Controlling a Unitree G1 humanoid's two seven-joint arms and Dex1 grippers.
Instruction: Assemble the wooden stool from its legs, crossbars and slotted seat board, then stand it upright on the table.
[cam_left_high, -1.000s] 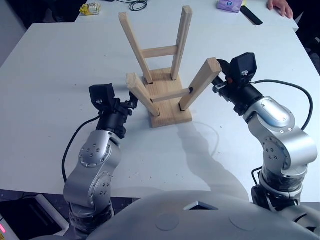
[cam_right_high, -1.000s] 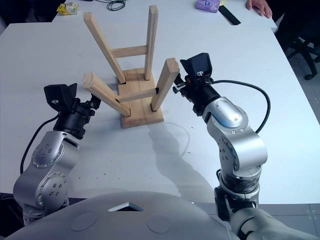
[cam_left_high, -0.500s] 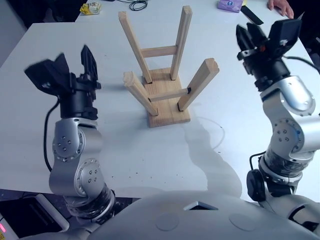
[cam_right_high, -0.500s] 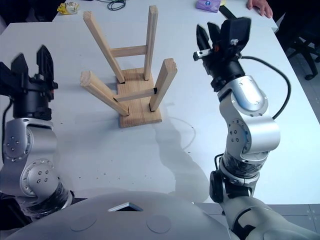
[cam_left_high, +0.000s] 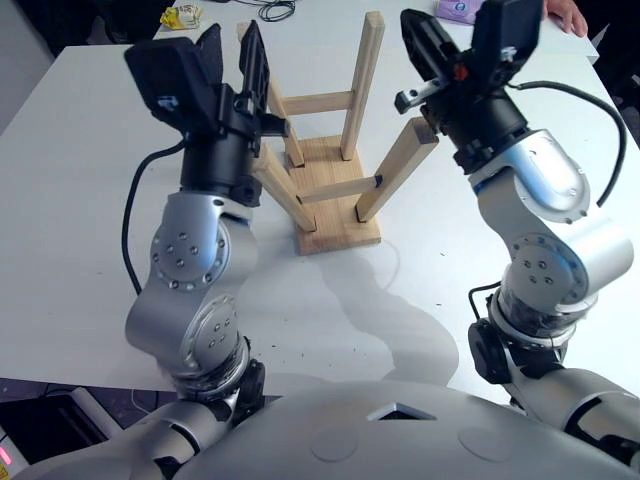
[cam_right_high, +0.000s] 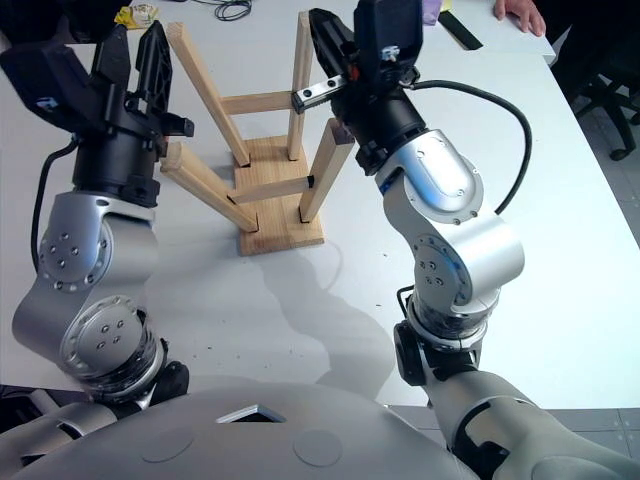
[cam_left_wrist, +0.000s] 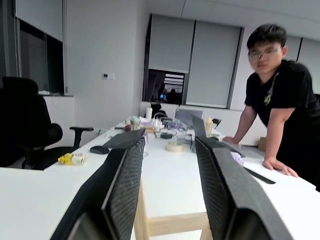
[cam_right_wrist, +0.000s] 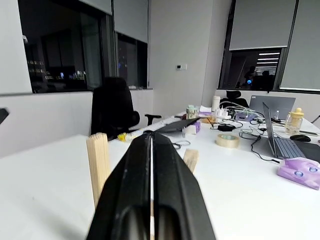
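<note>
Currently the stool (cam_left_high: 335, 190) sits upside down near the middle of the white desk (cam_left_high: 90, 200). Its seat board (cam_left_high: 340, 232) lies flat on the surface and all four legs point up, splayed outward. One crossbar (cam_left_high: 318, 102) joins the two far legs, and a second crossbar (cam_left_high: 340, 188) joins the near left leg (cam_left_high: 288, 200) to the near right leg (cam_left_high: 400, 170).

The left arm (cam_left_high: 195, 260) stands tall on the stool's left side. Its jaws are high above the desk and wide apart, gripping nothing. In the head views they overlap the far left leg (cam_right_high: 205, 85). From the left wrist the two black fingers (cam_left_wrist: 122, 195) frame that leg and the far crossbar beyond them.

The right arm (cam_left_high: 540, 190) bends in from the right, its wrist just above the top of the near right leg; I cannot tell whether they touch. Its jaws are pressed together with nothing between them and point toward the far right leg (cam_left_high: 363, 85). From the right wrist, two leg tops (cam_right_wrist: 98, 165) show past the closed fingers (cam_right_wrist: 170, 200).

At the desk's far edge lie a yellow packet (cam_left_high: 183, 15), a black cable (cam_left_high: 275, 10) and a purple object (cam_left_high: 458, 10). Farther back are a tape roll (cam_right_wrist: 227, 140), a laptop (cam_right_wrist: 285, 142) and a black chair (cam_right_wrist: 112, 117).
</note>
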